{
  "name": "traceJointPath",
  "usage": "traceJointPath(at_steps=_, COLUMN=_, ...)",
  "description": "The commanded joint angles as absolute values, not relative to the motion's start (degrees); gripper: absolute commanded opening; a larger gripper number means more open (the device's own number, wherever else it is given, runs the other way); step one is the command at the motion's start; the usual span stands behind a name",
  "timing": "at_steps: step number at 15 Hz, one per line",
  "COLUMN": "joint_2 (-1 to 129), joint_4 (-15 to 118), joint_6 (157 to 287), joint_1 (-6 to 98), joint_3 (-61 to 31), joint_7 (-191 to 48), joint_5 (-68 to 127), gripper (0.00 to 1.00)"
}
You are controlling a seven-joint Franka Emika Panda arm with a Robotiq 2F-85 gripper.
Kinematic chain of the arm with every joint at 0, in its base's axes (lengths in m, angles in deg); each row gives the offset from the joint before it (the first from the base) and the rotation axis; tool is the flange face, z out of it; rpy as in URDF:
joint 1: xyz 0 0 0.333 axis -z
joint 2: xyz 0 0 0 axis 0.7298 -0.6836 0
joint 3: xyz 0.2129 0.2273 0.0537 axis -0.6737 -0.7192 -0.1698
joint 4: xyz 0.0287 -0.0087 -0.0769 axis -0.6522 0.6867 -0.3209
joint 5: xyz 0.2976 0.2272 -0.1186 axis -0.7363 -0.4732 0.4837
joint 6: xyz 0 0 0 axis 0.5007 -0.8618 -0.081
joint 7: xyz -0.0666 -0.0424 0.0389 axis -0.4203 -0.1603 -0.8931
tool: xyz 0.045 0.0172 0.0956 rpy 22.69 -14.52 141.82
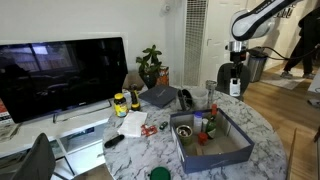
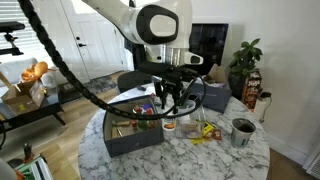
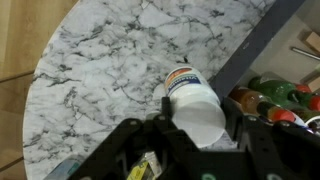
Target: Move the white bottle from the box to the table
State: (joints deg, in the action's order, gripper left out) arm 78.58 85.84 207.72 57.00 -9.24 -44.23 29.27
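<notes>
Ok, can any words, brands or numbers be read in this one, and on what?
The word Jenga can be read on the box beside the plant.
Small plain white bottle gripped in the pincer: coloured label band, too blurred to read.
Yellow-topped container on the round white marble table: label too small to read.
Green bottles in the shallow grey-blue box: no legible print.

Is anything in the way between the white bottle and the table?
Nothing I can see. The gripper holds the white bottle over bare table. The box and its green bottles sit off to the side.
</notes>
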Motion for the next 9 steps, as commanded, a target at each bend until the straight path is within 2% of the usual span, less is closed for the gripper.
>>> traceJointPath(at_steps=1, joint_2=74.7, joint_4=85.6, joint_6=210.0, joint_1=58.1, joint_3=-8.6, joint_7=-43.0, joint_5=27.0, gripper=0.27)
traceJointPath(at_steps=9, joint_2=69.8, joint_4=95.4, joint_6=237.9, joint_1=62.1, joint_3=-8.9, joint_7=-39.1, joint_5=18.7, gripper=0.27)
